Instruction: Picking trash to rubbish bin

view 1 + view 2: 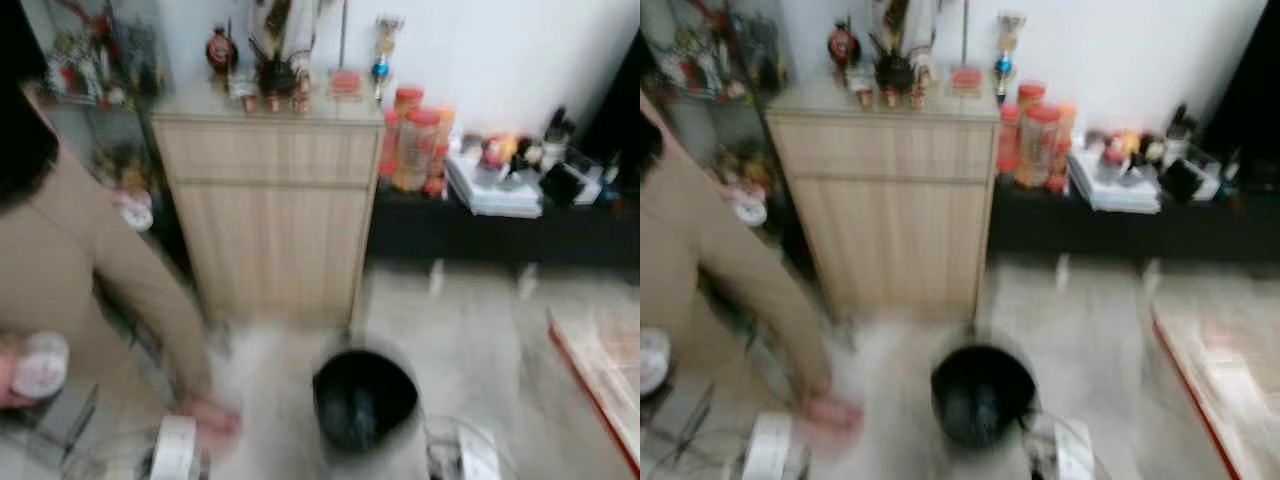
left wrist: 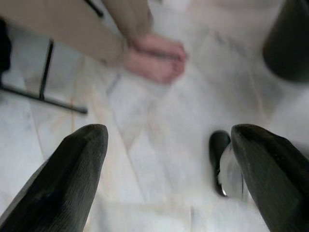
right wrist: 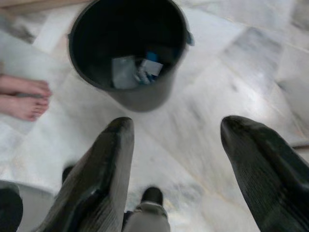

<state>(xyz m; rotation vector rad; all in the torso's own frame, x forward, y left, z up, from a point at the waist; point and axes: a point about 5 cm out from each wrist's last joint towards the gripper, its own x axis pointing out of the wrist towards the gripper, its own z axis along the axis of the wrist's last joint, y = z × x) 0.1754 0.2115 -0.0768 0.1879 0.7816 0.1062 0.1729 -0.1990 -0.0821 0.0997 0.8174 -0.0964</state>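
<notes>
A black rubbish bin (image 1: pixel 365 400) stands on the pale marble floor just in front of me, between my two silver arms. Looking down into the bin (image 3: pixel 128 48) in the right wrist view, I see a few pieces of trash (image 3: pixel 135 70) lying at its bottom. My right gripper (image 3: pixel 193 169) is open and holds nothing, hanging above the floor a little short of the bin. My left gripper (image 2: pixel 169 169) is also open and holds nothing, above bare floor with the bin (image 2: pixel 289 43) off to one side. The head views are blurred.
A person in beige (image 1: pixel 70 260) stands at my left, bare feet (image 2: pixel 157 58) on the floor near the bin. A wooden cabinet (image 1: pixel 265 200) stands behind it, beside a low black shelf (image 1: pixel 500 230) of jars. A red-edged mat (image 1: pixel 600 370) lies at right.
</notes>
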